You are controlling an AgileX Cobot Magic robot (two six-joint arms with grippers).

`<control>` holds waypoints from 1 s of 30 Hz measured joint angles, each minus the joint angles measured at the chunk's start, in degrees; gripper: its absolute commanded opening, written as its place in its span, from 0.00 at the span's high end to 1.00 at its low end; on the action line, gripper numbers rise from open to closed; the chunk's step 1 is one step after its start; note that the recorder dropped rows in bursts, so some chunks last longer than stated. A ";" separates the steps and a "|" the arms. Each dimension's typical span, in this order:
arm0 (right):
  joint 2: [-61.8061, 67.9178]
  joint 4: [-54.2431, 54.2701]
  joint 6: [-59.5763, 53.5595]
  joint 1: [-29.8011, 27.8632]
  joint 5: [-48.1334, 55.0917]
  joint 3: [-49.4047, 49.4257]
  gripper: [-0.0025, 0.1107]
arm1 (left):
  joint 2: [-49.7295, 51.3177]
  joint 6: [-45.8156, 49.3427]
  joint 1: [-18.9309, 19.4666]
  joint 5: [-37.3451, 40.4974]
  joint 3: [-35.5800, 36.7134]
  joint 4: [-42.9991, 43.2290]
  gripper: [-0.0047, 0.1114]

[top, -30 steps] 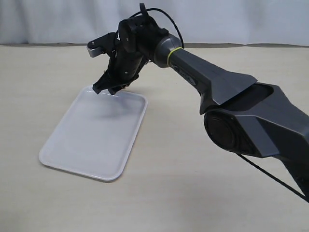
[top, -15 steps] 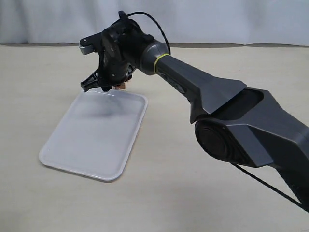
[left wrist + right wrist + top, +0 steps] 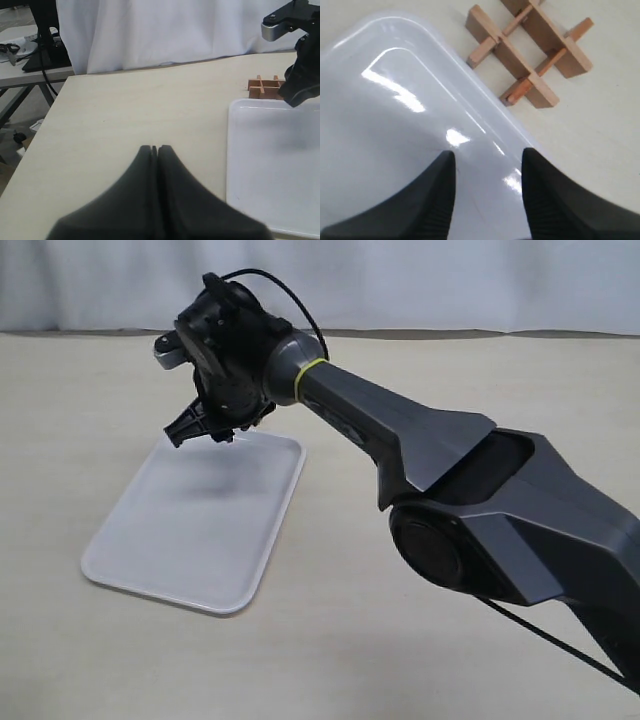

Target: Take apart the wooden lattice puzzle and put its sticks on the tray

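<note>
The wooden lattice puzzle lies flat on the table just beyond the far short rim of the white tray, its sticks slotted crosswise together. It also shows in the left wrist view as a small lattice puzzle beside the tray. My right gripper is open and hovers over the tray's far end, a little short of the puzzle. In the exterior view the right gripper hides the puzzle. My left gripper is shut on nothing, above bare table well away from the tray.
The long right arm reaches across the beige table from the right. A white curtain hangs behind the table. Past the table's edge stand another table with scissors and a black stand.
My right gripper has swung left along the tray's far end and turned. The bit of orange wood that showed below it earlier is now hidden in the exterior view.
</note>
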 measured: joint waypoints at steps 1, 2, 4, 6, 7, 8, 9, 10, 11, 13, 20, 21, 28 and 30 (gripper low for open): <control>-0.44 -0.14 0.00 0.27 0.31 0.00 0.62 | 0.00 0.00 0.00 0.00 0.00 0.00 0.96; -1.08 -0.14 0.00 0.38 0.42 0.00 0.62 | 0.00 0.00 0.00 0.00 0.00 0.00 0.96; -1.80 -0.14 0.00 0.44 0.42 0.00 0.62 | 0.00 0.00 0.00 0.00 0.00 0.00 0.96; -2.60 -0.14 -0.12 0.44 0.58 0.00 0.62 | 0.00 0.00 0.00 0.00 0.00 0.00 0.96; -2.84 -0.24 -0.12 0.44 0.58 0.00 0.62 | 0.00 0.00 0.00 0.00 0.00 0.00 0.96; -3.11 -0.24 -0.12 0.44 0.58 0.00 0.62 | 0.00 0.00 0.00 0.00 0.00 0.00 0.96; -3.19 -0.24 -0.24 0.44 0.69 0.00 0.62 | 0.00 0.00 0.00 0.00 0.00 0.00 0.96; -3.19 -0.37 -0.24 0.44 0.69 0.00 0.62 | 0.00 0.00 0.00 0.00 0.00 0.00 0.96; -3.19 -0.61 -0.06 0.53 0.69 0.00 0.62 | 0.00 0.00 0.00 0.00 0.00 0.00 0.96; -3.06 -0.74 1.88 0.53 0.34 0.00 0.62 | 0.00 0.00 0.00 0.00 0.00 0.00 0.96; -1.30 -0.74 15.75 0.53 -6.94 0.00 0.62 | 0.00 0.00 0.00 0.00 0.00 0.00 0.96; -0.69 -1.16 17.50 0.53 -7.67 0.00 0.62 | 0.00 0.00 0.00 0.00 0.00 0.00 0.96; 3.10 -8.35 29.98 0.53 -8.23 0.00 0.62 | 0.00 0.00 0.00 0.00 0.00 0.00 0.96; 3.35 -9.03 31.29 0.53 -8.95 0.00 0.62 | 0.00 0.00 0.00 0.00 0.00 0.00 0.96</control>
